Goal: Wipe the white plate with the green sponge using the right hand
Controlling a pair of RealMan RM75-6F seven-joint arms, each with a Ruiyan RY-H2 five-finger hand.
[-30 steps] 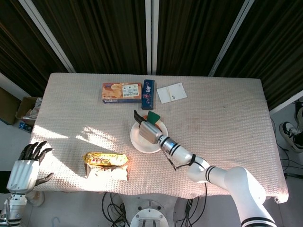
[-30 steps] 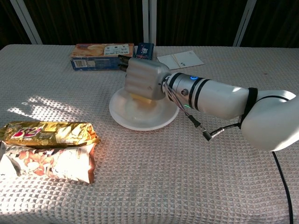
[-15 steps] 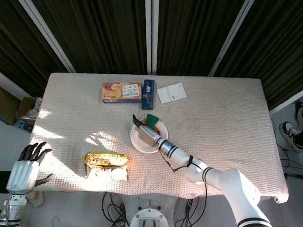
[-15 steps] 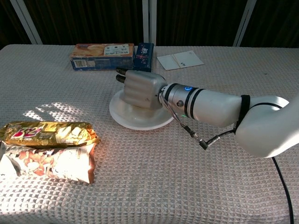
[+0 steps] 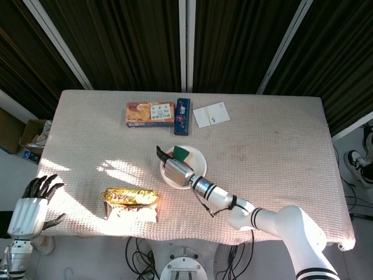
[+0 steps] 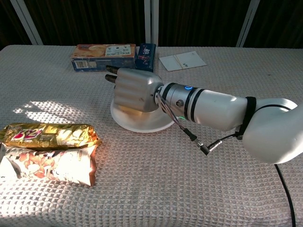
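Table: 1 plate, 1 sponge, 2 boxes

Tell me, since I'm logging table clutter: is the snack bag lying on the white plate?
No. In the head view the snack bag lies on the tablecloth well apart from the white plate, nearer the table's front edge.

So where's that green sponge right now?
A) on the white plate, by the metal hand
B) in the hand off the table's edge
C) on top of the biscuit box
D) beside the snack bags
A: in the head view the green sponge sits on the white plate, beside the right hand.
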